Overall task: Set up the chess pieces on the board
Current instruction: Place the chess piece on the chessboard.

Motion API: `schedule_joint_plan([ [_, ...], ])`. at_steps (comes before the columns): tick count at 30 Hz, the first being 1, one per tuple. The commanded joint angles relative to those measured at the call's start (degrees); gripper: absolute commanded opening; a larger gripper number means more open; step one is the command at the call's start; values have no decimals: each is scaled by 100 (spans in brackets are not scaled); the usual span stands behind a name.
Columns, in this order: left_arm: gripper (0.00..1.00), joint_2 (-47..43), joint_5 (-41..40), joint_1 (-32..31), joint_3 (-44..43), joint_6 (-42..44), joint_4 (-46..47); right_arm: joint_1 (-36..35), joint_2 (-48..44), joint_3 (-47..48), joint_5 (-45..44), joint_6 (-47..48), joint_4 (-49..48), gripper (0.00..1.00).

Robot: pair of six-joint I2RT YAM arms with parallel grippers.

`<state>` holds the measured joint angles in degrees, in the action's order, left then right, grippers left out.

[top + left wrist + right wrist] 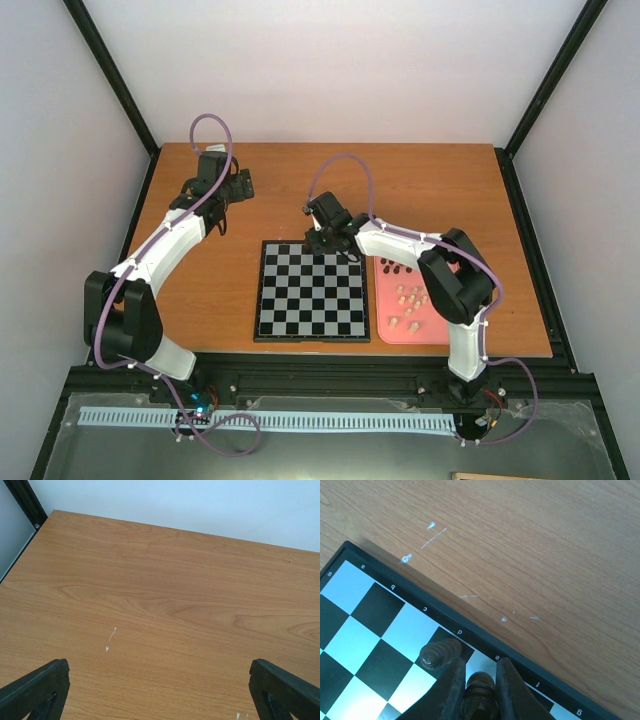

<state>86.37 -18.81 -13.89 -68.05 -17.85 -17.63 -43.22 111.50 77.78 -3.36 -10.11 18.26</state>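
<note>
right gripper [481,666] is pinched on a dark piece [480,692] at the far edge of the board [310,300], and it's tight there: a second dark piece [440,655] stands just beside the left finger. on the other side, bare squares. the rest of the board lies open from above. the right arm [400,240] slants across the far end of the pink tray [432,332], crowding the tray's dark pieces [392,267]; the pale pieces [408,302] nearer sit exposed. left gripper [160,680], jaws wide, hangs over bare wood, well apart from everything.
</note>
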Motion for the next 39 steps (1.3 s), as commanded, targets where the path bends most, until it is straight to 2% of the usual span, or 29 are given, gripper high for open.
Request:
schedule_joint_plan([
  [1,100,-125,-53,-17,-173,-48,-8,-55,117,188,-34,39,55,10],
  [18,100,-111,-32,-16,-173,-42,-11,-55,413,247,-229,70,-5,11],
  [27,100,-68,-35,-17,-182,-39,-10,-55,303,169,-62,87,6,18],
  [39,100,-65,-35,-17,-182,-57,-1,-59,102,78,-47,53,125,21],
])
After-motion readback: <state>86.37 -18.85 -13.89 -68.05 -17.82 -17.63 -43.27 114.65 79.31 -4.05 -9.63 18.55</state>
